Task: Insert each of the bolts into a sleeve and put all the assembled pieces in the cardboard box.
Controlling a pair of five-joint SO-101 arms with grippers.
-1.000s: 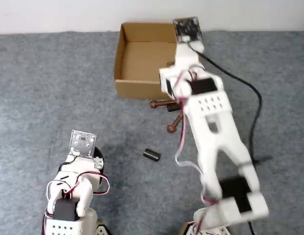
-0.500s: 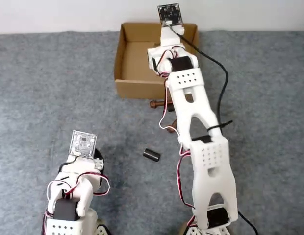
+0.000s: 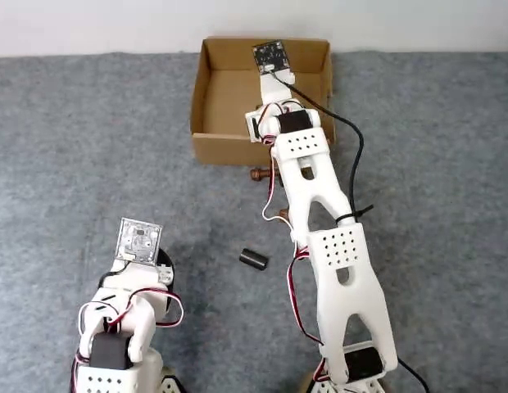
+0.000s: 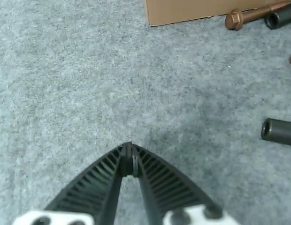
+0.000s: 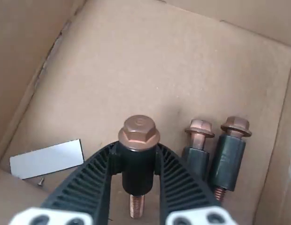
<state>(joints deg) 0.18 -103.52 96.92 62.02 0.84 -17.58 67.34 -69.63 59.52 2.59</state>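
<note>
The held copper bolt (image 5: 139, 132) is sitting in its black sleeve (image 5: 137, 171) between the fingers of the right tool (image 5: 136, 157), which is clamping the sleeve from both sides inside the cardboard box (image 5: 136, 61). Just beside it, a second sleeved bolt (image 5: 197, 154) and a third sleeved bolt (image 5: 228, 157) are lying side by side on the box floor, and a white label (image 5: 47, 159) is lying on the floor on the held piece's other side. Outside the box, a loose bolt (image 3: 259, 173) is lying against the front wall, another bolt (image 3: 281, 215) is peeking out from under the right arm, and a loose sleeve (image 3: 254, 259) is resting nearer the arms' bases on the grey table (image 3: 90, 147). The left tool (image 4: 129, 159) is hanging low over the table, closed with its tips touching and gripping nothing.
</note>
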